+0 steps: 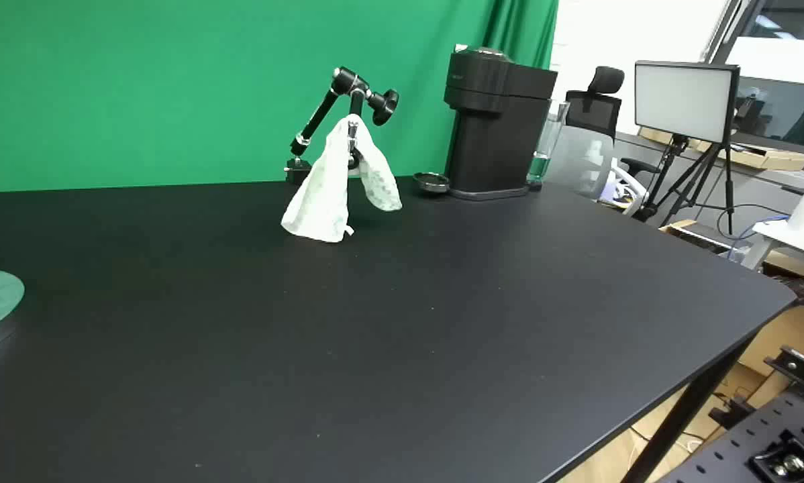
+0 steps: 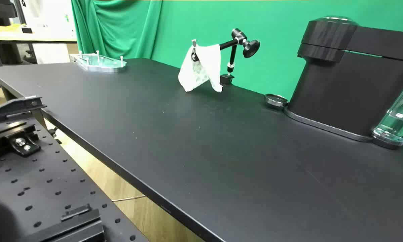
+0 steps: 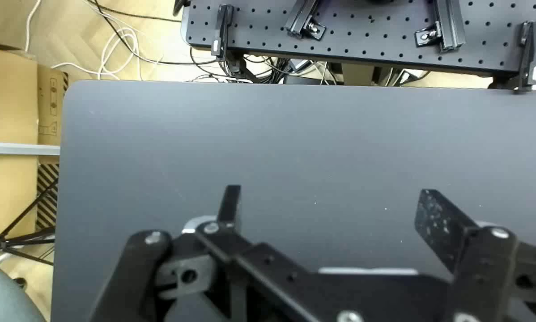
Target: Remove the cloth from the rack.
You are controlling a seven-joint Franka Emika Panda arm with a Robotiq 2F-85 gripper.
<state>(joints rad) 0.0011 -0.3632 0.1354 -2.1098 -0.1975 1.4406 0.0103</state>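
Robotiq gripper [image 3: 333,210] is spread wide, empty; the white cloth [image 2: 208,64] hangs from the black articulated mount [image 2: 233,55]. A sideways pull could snag it on the upright metal pin [image 2: 194,43], toppling the mount.

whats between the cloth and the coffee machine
Between the white cloth and the coffee machine sits a round drip tray at the machine's foot; higher up, the knob of the rack juts into that stretch. Both exterior views show this.

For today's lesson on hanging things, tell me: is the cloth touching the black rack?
Touching. In an exterior view, the cloth hangs draped over the black rack, with one fold falling to each side of it.
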